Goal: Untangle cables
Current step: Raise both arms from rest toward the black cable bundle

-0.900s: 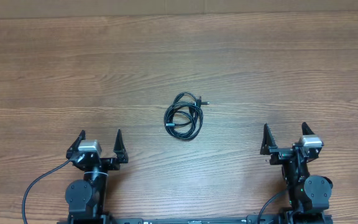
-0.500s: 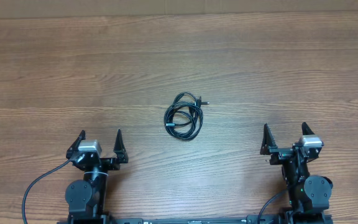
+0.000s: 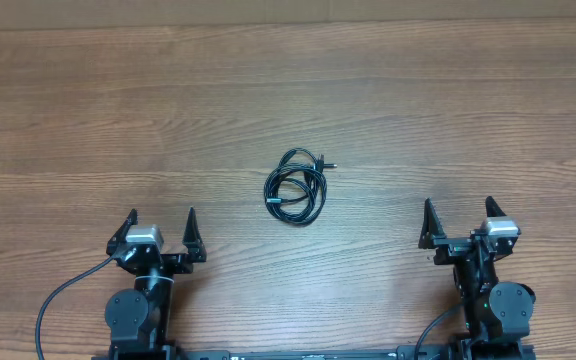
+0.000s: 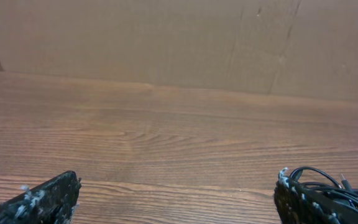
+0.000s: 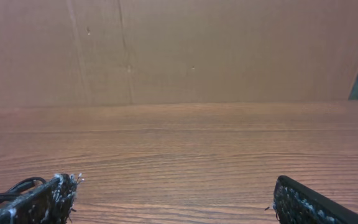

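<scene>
The cables [image 3: 296, 187] lie as one small, tight coil in the middle of the counter [image 3: 448, 110], with a plug end poking out at its upper right. Both arms sit at the near edge, well apart from the coil. The left claw [image 3: 161, 215] and the right claw [image 3: 458, 205] each have their fingers spread wide, with nothing between them.

The loops lie stacked on each other, so a claw closing on the bundle would probably pinch several strands and lift the whole coil. Pulling a plug end against a crossed loop could tighten the tangle. Thin cord lying flat on wood may also slip a pinch.

The overhead view alone shows the full coil and how both arms stand to it. The left wrist view catches the coil low, behind its right-hand finger [image 4: 316, 202], with plug tips showing. The right wrist view shows only a few strands at its lower left corner
</scene>
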Available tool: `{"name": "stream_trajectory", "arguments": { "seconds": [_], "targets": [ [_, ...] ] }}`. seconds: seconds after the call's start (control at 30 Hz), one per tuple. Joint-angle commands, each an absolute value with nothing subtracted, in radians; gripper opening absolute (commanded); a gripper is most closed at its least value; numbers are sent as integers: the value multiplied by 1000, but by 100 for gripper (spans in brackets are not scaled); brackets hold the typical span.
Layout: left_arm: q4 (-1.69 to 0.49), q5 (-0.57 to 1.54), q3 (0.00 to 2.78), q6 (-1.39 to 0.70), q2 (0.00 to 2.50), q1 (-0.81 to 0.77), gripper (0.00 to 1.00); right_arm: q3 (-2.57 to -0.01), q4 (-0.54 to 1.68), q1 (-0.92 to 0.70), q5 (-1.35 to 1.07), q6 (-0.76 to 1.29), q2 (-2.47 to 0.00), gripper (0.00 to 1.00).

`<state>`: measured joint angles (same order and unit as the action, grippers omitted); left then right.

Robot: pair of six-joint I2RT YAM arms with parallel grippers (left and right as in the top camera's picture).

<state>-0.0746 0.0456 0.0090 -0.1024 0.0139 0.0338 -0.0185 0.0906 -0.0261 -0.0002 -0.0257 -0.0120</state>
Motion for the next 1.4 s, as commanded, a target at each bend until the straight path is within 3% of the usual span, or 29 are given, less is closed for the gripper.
{"name": "stream_trajectory", "arguments": {
  "seconds": [0.0, 1.37],
  "targets": [
    [-75, 44, 4, -115, 4, 39, 100, -8, 84, -22, -1, -20, -3, 100],
    [-135, 23, 45, -108, 4, 39, 100, -36, 129, -22, 0, -19, -3, 100]
  ]
}}
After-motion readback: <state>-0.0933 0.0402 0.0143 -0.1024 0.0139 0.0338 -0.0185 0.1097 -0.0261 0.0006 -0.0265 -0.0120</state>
